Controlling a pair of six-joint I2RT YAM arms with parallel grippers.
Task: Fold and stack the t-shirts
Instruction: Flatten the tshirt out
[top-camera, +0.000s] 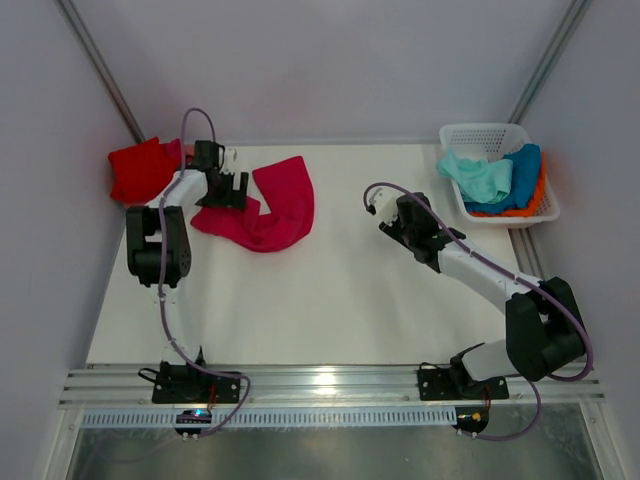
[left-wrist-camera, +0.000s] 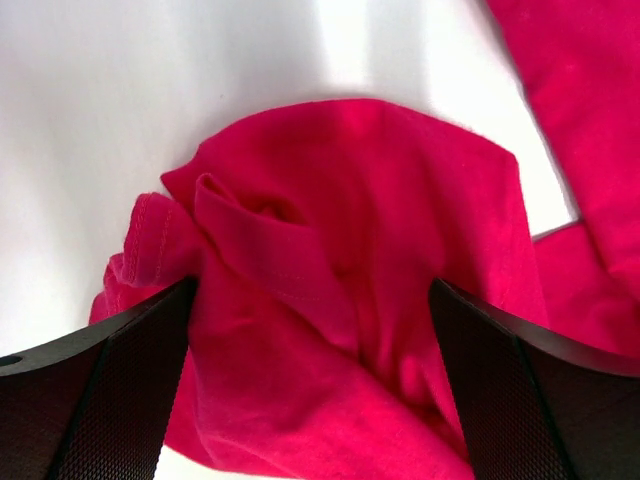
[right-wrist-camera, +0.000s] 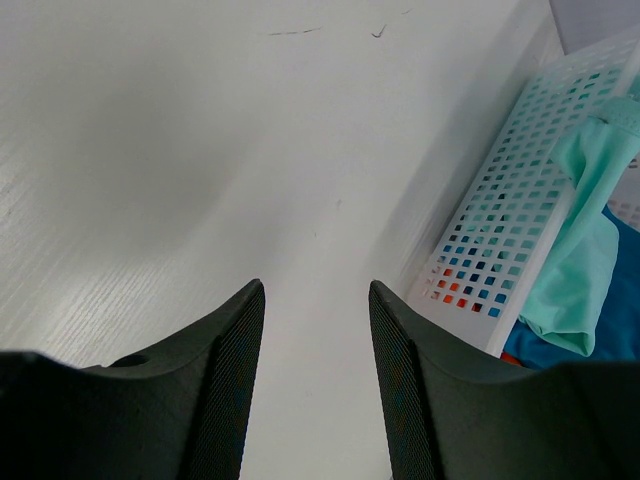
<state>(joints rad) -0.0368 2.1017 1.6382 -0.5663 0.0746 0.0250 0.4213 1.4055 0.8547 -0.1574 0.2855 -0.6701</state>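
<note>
Crimson-pink t-shirt (top-camera: 270, 210) crumpled, far left of worktop (top-camera: 330, 300).
Left tool (top-camera: 224, 189) spread wide, jaws astride the bunched cloth, gripping nothing. Red t-shirt (top-camera: 140, 168) lies beside it, far-left corner. Right tool (right-wrist-camera: 317, 290) part-spread, empty, over bare worktop near white basket (top-camera: 500, 132).

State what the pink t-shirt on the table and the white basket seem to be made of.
Pink t-shirt: soft knit cloth, likely cotton jersey, matte; it lies in limp folds with a stitched hem showing. Basket: moulded plastic, it seems, white and smooth; its wall is a rigid lattice of square holes.
</note>
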